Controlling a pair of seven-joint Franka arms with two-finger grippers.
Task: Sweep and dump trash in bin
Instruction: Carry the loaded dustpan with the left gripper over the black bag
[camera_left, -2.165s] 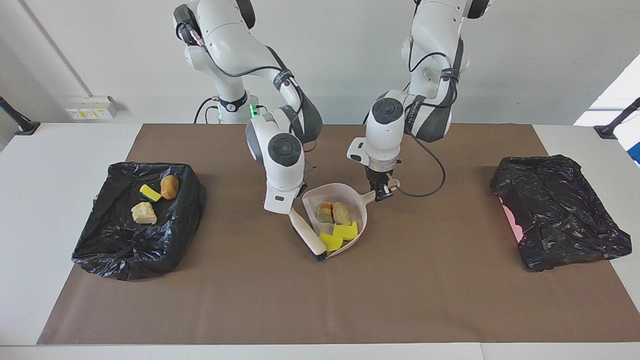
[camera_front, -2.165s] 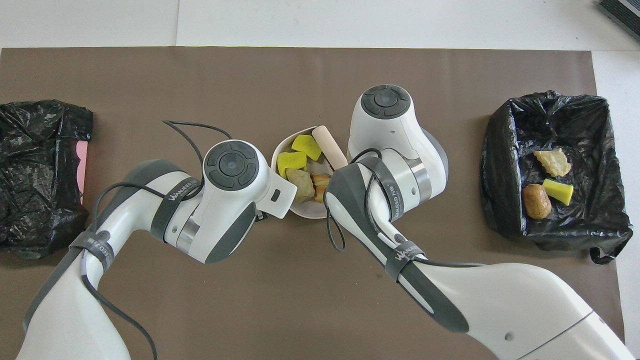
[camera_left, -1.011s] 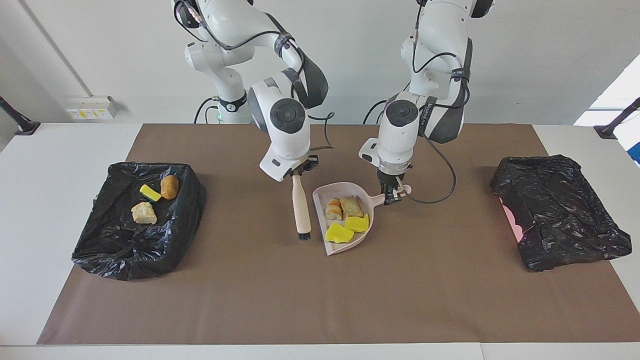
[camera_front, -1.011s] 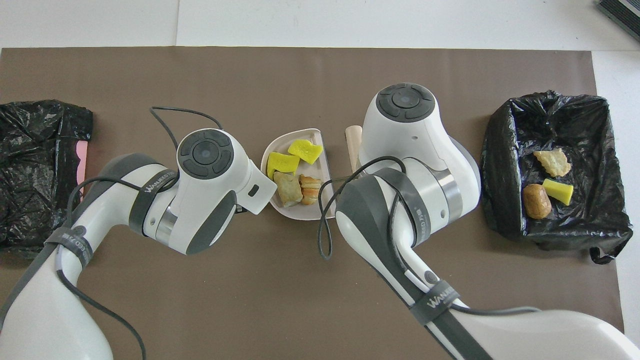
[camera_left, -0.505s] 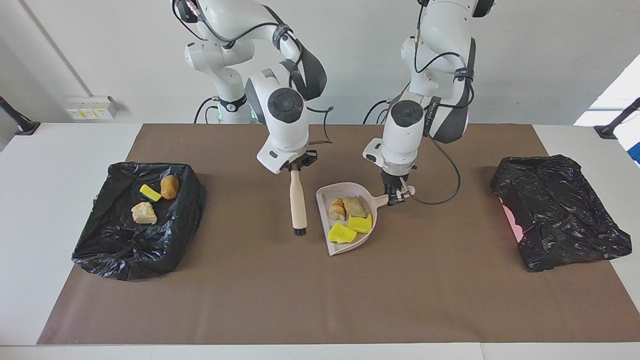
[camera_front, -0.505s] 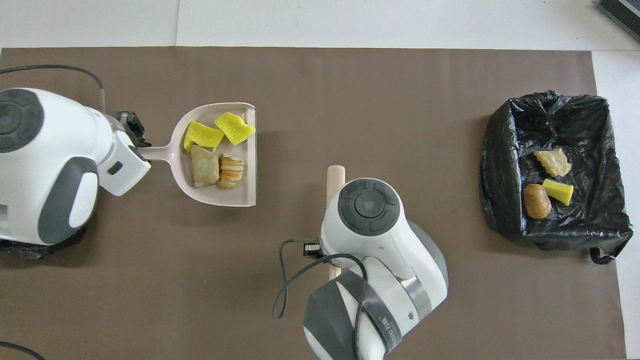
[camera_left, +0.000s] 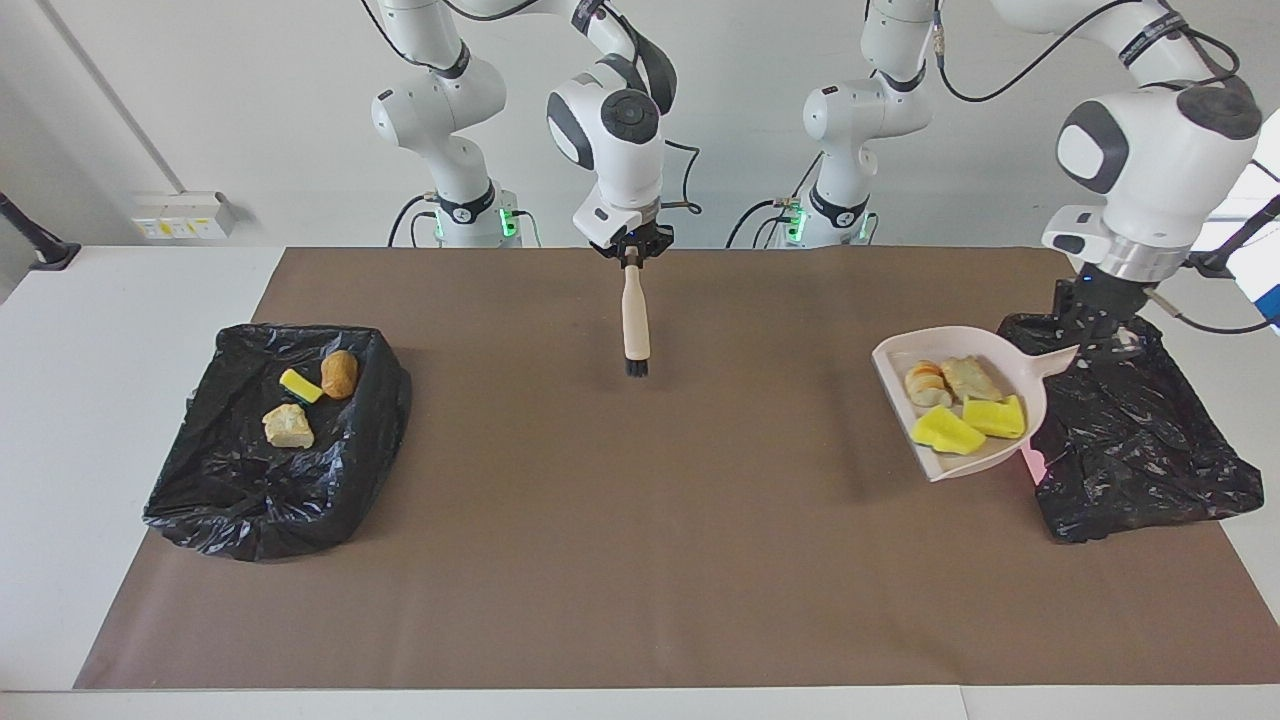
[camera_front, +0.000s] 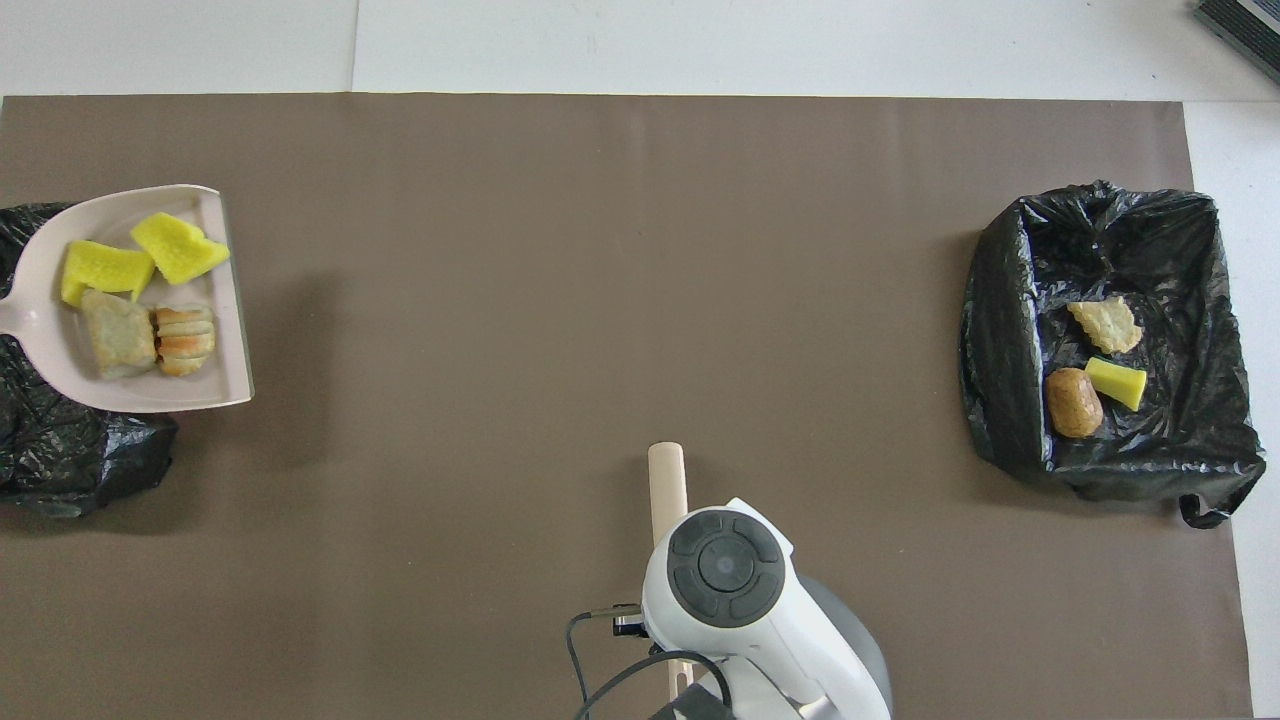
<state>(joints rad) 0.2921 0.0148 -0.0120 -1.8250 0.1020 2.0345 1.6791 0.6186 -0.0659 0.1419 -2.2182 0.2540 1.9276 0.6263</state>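
Covering white table (camera_left: 120, 300), brown mat (camera_left: 640, 560)

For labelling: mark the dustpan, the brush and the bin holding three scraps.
dustpan (camera_left: 1010, 345): facing view, bare back rim.
brush (camera_left: 634, 318): facing view, middle of wooden handle.
bin (camera_left: 250, 500): facing view, black liner wall.

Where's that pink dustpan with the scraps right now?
The dustpan is up in the air, held by the left end effector at the edge of the black bin at the left arm's end of the table.

Mat (camera_left: 620, 520) middle open; brush (camera_left: 634, 320) hangs over robots' edge; bins (camera_left: 270, 440) at both ends.
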